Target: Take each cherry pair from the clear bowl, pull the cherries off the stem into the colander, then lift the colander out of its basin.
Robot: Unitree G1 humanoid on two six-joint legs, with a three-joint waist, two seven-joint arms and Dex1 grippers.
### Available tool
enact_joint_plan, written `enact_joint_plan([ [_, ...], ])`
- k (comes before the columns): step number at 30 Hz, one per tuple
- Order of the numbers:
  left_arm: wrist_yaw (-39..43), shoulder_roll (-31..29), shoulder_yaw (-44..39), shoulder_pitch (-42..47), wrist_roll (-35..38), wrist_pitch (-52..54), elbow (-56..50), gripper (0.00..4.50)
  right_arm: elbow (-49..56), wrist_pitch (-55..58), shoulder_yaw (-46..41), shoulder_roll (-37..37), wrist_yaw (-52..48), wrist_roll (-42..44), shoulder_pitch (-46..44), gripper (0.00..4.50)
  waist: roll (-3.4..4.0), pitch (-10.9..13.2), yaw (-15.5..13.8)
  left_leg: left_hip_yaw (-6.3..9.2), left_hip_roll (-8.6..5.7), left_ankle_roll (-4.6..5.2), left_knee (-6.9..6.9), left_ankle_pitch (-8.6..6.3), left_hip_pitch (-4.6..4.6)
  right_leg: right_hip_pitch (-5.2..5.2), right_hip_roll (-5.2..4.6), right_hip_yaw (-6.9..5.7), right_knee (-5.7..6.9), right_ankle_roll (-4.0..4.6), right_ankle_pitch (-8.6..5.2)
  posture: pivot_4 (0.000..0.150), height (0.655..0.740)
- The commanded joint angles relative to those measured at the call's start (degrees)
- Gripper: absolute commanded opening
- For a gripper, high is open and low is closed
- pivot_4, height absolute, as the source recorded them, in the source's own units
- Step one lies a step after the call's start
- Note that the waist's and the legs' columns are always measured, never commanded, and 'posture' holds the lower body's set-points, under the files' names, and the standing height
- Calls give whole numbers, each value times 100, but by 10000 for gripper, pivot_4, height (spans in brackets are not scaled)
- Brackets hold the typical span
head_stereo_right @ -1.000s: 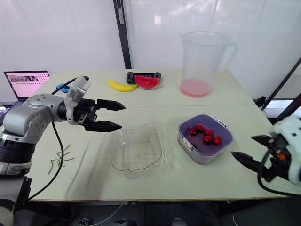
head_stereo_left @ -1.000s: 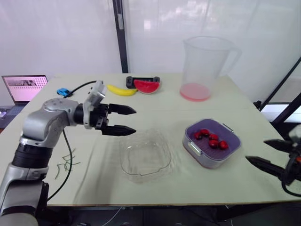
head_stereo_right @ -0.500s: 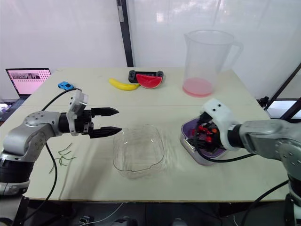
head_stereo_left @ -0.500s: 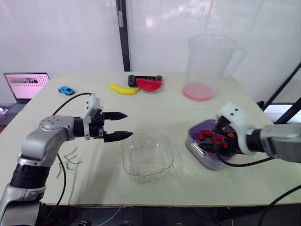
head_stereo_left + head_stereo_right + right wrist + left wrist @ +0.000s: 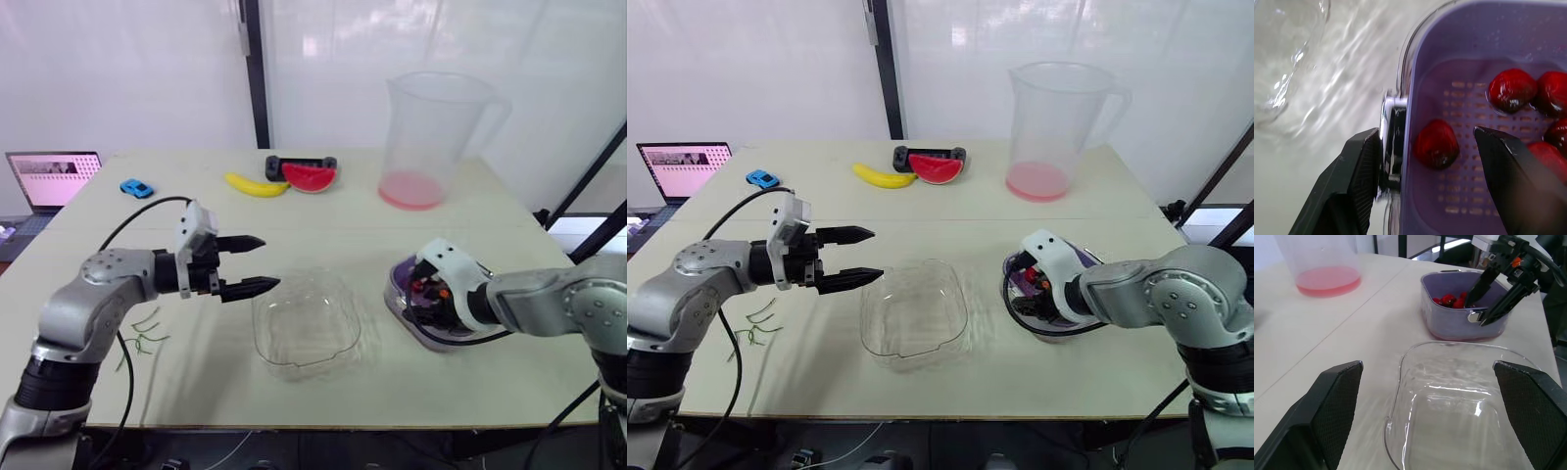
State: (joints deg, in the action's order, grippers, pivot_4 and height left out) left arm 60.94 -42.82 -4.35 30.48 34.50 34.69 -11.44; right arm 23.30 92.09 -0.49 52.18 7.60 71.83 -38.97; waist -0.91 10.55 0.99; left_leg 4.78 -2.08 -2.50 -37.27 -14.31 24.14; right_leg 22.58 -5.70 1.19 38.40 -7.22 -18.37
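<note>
Right wrist view: right gripper fingers apart, straddling colander wall, one outside, one over cherries; left gripper spread wide, hovering beside clear bowl.

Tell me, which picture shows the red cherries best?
The right wrist view: the cherries sit close up on the holed floor of the colander. The left wrist view shows them small, partly behind the right gripper. In the head views that gripper hides most of them.
</note>
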Motion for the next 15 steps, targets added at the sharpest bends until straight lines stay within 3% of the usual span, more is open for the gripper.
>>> enact_joint_plan([
  [1,-76,-51,-134,46,53,-17,-178,45000,-60,40,-78,-69,293,246,-178,31399,0,0,-1,0,0,0,0,0,0,0,0,0,0,0,0,1500,7400],
  [4,-93,-40,-112,58,61,-11,-194,45000,-148,40,-52,-75,476,416,-206,23447,0,0,-2,0,0,0,0,0,0,0,0,0,0,0,0,1500,7400],
  [7,-108,-55,-120,77,150,112,-197,45000,-182,40,2,-13,538,758,-216,9803,0,0,-6,0,0,0,-1,0,0,-2,1,0,0,0,0,1500,7400],
  [15,-90,-47,-53,189,154,139,-107,45000,-324,40,39,87,1005,1327,-266,9803,-1,-1,3,0,1,1,-1,0,0,1,6,0,2,0,0,1500,7400],
])
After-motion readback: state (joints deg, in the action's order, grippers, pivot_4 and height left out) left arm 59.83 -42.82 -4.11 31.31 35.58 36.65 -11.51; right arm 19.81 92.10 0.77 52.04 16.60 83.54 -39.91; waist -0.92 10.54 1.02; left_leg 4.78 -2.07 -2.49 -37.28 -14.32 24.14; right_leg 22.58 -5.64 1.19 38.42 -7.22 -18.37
